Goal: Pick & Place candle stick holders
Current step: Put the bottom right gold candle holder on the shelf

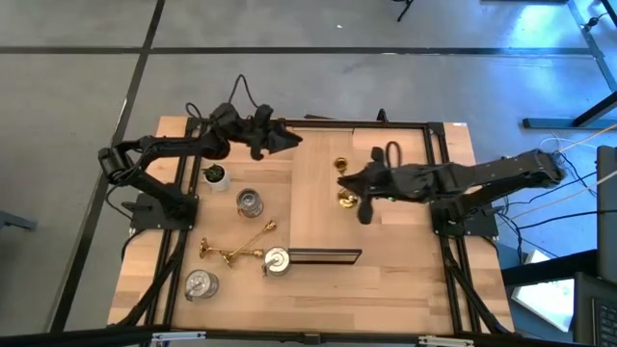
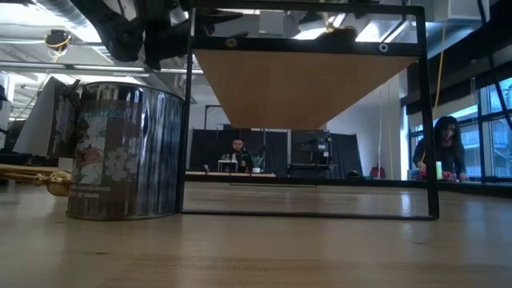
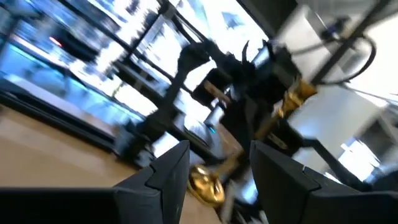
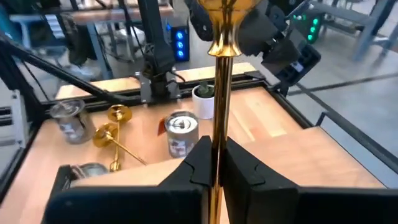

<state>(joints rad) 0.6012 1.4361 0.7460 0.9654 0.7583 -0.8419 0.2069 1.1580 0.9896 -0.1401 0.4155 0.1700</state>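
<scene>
My right gripper (image 1: pixel 347 183) is shut on a slim gold candle stick holder (image 1: pixel 342 181) near the table's middle. My left gripper (image 1: pixel 289 140) is open and empty above the far edge; its fingers (image 3: pixel 168 177) face that holder (image 3: pixel 292 99). Two more gold sticks (image 1: pixel 236 249) lie on their sides at the near left. Three silvery cups stand on their bases: one by the plant (image 1: pixel 249 202), one near left (image 1: pixel 201 284), one by the board (image 1: pixel 277 262). My right gripper pinches the gold holder's stem (image 4: pixel 217 124) between its two fingers. The fingers come level from the table's right and lie across the stick. The stick stands about upright, its cup top (image 4: pixel 224 12) above the fingers and its round base (image 1: pixel 347 200) below. Whether the base touches the table, I cannot tell.
A tiny green potted plant (image 1: pixel 214 175) stands at the left. A long board (image 1: pixel 323 256) lies flat, raised above the table's middle, and its dark frame (image 2: pixel 308 214) fills the low view beside a silvery cup (image 2: pixel 124 152). A black frame (image 1: pixel 429 145) rims the table.
</scene>
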